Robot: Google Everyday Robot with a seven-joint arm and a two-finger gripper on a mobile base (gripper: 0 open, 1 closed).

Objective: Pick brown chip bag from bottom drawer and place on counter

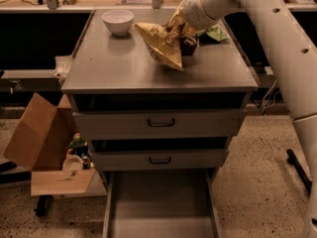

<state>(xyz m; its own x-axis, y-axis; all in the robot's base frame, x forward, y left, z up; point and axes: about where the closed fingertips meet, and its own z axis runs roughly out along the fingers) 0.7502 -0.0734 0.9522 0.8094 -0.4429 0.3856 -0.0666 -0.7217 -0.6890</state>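
Observation:
The brown chip bag (163, 46) is tilted at my gripper (182, 33), its pale yellow lower end touching or just above the counter (119, 68). The gripper is opening at the bag's upper right part, over the counter's back right area. My white arm (277, 43) reaches in from the right. The bottom drawer (161, 207) is pulled open below, and its flat floor shows nothing in it.
A white bowl (118, 21) stands at the counter's back left. A green bag (215, 32) lies at the back right behind the gripper. An open cardboard box (37, 138) with clutter sits on the floor to the cabinet's left. Two upper drawers have black handles (161, 123).

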